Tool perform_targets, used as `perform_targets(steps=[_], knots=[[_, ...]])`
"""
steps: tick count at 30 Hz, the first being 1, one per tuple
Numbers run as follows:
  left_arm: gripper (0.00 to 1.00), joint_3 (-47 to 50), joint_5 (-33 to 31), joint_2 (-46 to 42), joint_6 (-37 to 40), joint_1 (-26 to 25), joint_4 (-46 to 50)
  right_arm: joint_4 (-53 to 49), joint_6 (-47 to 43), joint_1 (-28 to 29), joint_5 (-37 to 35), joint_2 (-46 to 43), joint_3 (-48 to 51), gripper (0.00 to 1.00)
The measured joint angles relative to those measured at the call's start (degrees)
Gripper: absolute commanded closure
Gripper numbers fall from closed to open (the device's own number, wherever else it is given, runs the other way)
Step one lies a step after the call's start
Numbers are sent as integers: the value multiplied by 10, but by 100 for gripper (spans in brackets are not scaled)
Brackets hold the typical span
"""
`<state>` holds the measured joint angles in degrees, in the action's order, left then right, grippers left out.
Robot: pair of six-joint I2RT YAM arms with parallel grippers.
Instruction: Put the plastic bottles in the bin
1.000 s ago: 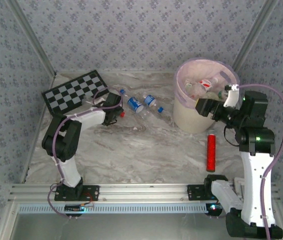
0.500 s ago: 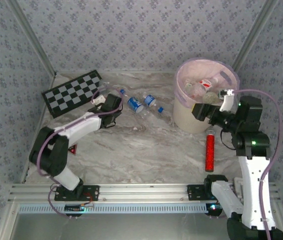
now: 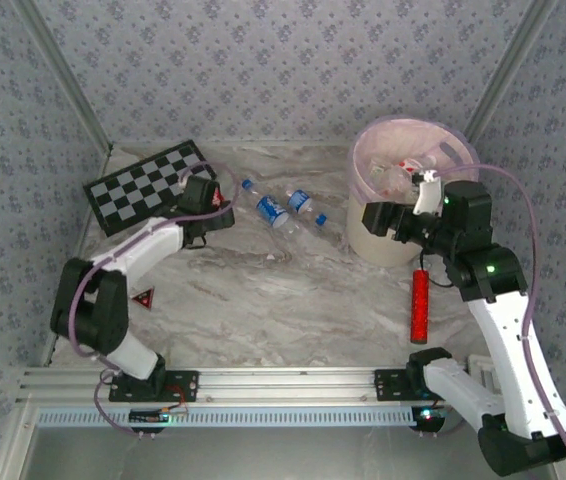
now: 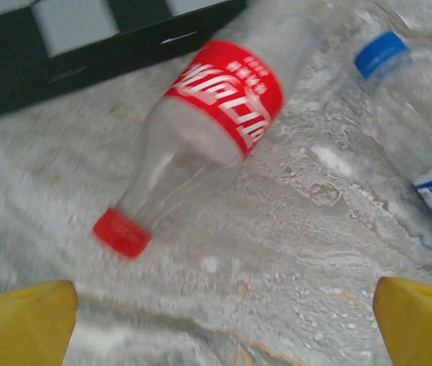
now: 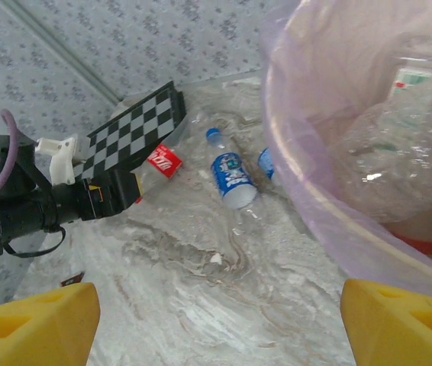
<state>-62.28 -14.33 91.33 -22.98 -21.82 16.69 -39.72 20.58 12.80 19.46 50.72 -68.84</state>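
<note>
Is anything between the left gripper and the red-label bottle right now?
No. In the left wrist view, bare marble table lies between the open left gripper and the red-label bottle, which lies on its side.

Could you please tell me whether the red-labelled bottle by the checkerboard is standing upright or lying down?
Lying down: the red-labelled bottle rests lengthwise on the marble table, with its red cap down at table level, beside the checkerboard.

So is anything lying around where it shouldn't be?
Yes. A red-label bottle lies tipped over by the checkerboard, and two blue-label bottles lie on the table beside it, not in the bin. A red cylinder lies loose near the bin too.
</note>
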Motion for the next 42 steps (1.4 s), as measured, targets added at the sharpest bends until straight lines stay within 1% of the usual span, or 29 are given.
perform_targets(steps=[3, 5, 8, 10, 14, 16, 20, 24, 26, 28, 32, 35, 38, 39, 42], knots=[[1, -37, 33, 49, 90, 14, -5, -18, 0, 0, -22, -21, 0, 16], [1, -58, 53, 82, 132, 28, -8, -28, 0, 0, -31, -32, 0, 16], [1, -90, 74, 130, 172, 48, -11, -43, 0, 0, -43, -41, 0, 16], [1, -117, 75, 166, 190, 58, -10, -54, 0, -1, -50, -45, 0, 16], [3, -170, 75, 219, 211, 61, 3, -64, 0, -2, -55, -46, 0, 16], [8, -198, 75, 238, 217, 60, 18, -69, 0, -2, -57, -45, 0, 16], [23, -267, 73, 276, 223, 60, 59, -73, 0, -3, -58, -46, 0, 16], [41, -284, 63, 289, 219, 60, 83, -79, -1, -4, -58, -46, 0, 16], [46, -284, 59, 288, 218, 60, 87, -82, -3, -5, -58, -47, 0, 15], [47, -283, 57, 287, 217, 60, 89, -82, -5, -5, -58, -47, 0, 16], [47, -261, 51, 265, 215, 59, 94, -75, -5, -5, -56, -45, 0, 16], [48, -231, 43, 221, 214, 56, 104, -52, -3, -5, -44, -42, 0, 15], [48, -187, 32, 132, 203, 56, 103, -10, 4, -5, -14, -32, 0, 15], [47, -166, 34, 89, 196, 56, 98, 11, 11, -4, 0, -27, 0, 15], [51, -77, 78, -61, 167, 57, 43, 71, 31, 12, 34, -3, -1, 15]])
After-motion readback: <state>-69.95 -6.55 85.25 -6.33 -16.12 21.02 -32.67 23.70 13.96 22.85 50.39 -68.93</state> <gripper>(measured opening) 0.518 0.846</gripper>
